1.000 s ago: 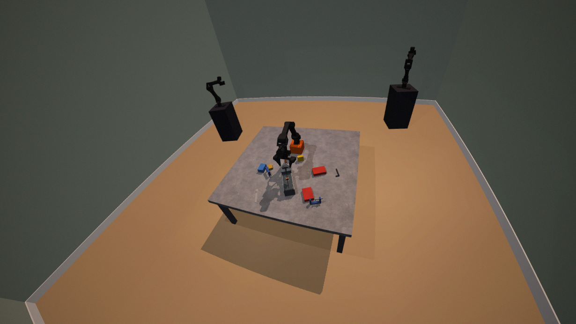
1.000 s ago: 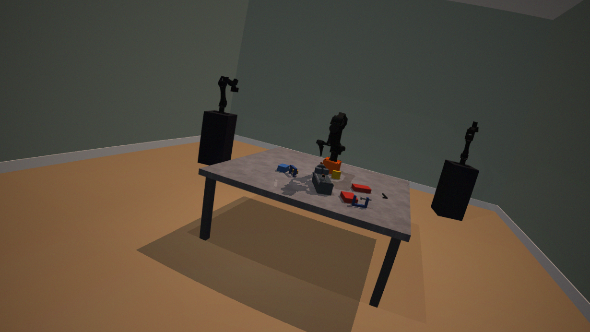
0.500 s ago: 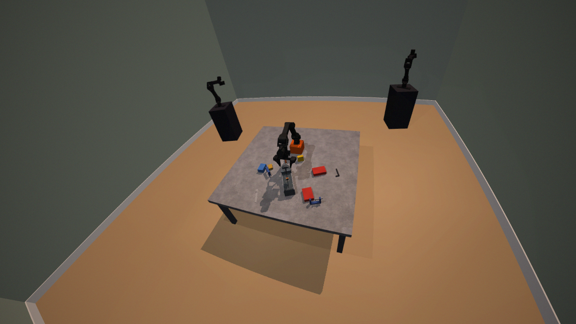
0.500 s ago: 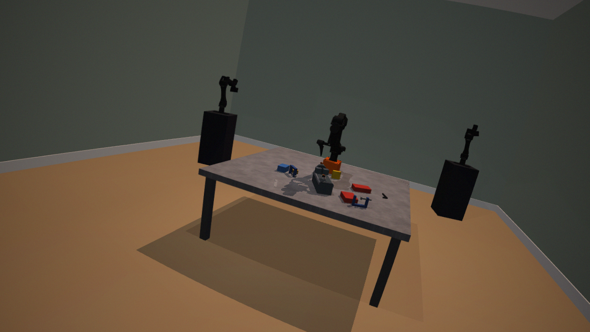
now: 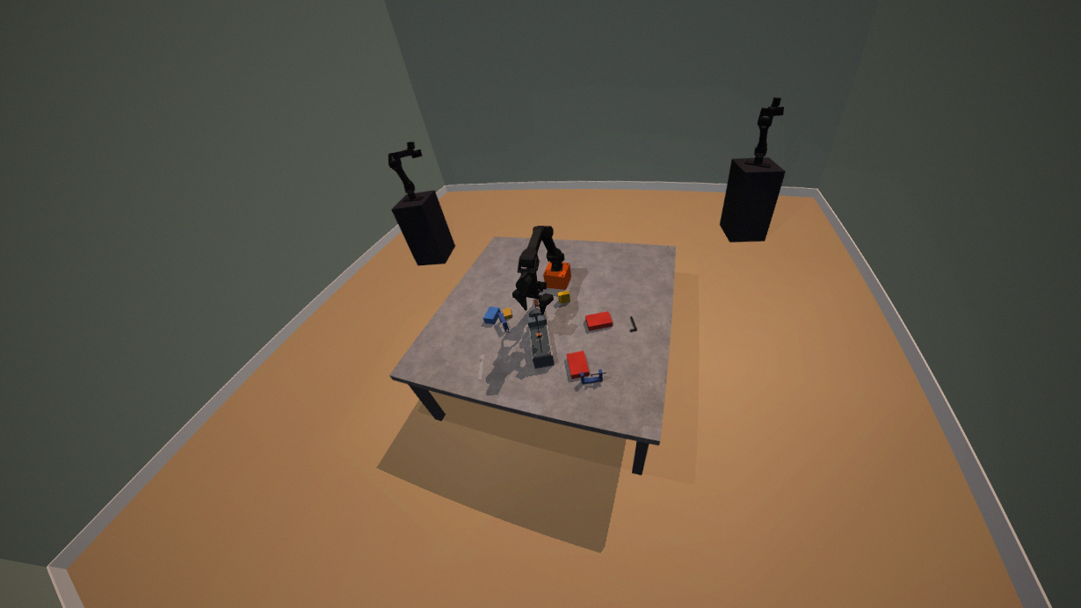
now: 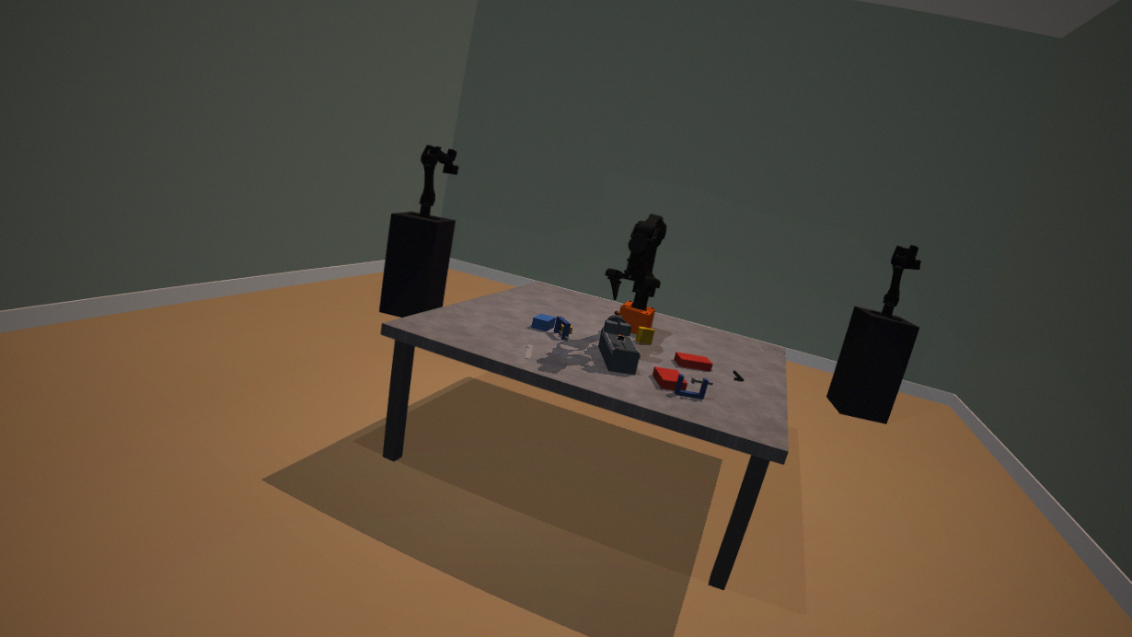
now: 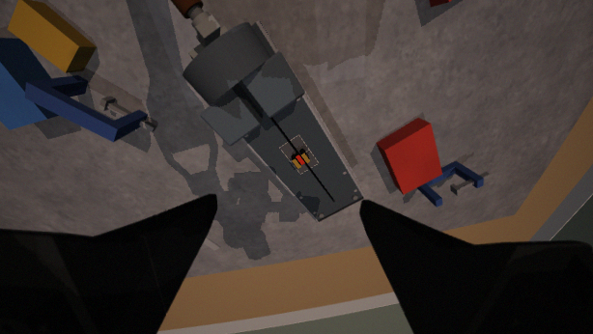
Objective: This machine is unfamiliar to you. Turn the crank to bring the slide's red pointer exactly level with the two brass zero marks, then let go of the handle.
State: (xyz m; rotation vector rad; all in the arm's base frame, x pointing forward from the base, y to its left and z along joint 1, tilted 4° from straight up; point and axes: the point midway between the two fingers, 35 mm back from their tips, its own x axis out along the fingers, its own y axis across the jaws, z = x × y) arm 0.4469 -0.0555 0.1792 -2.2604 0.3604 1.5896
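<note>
The machine (image 5: 542, 361) (image 6: 622, 362) (image 7: 333, 169) is a long dark grey box with a rounded drum at one end. Its brown crank handle (image 7: 186, 6) is cut off by the top edge of the wrist view. In the window on top, the small red pointer (image 7: 300, 159) sits between the two brass marks, one (image 7: 296, 164) on its left and the other (image 7: 305, 156) on its right. It looks about level with them; exact alignment is too small to tell. My gripper (image 7: 290, 204) is open and empty, above the machine. In the top view its fingers are near the crank end.
A blue block (image 5: 491, 314) (image 6: 543, 321), a yellow block (image 7: 53, 36) and a blue clamp (image 7: 72, 110) lie left of the machine. A red block (image 5: 577, 364) (image 7: 410, 156) and another clamp (image 5: 591, 380) (image 6: 691, 393) lie right. Another red block (image 5: 598, 320) (image 6: 693, 361) lies farther back.
</note>
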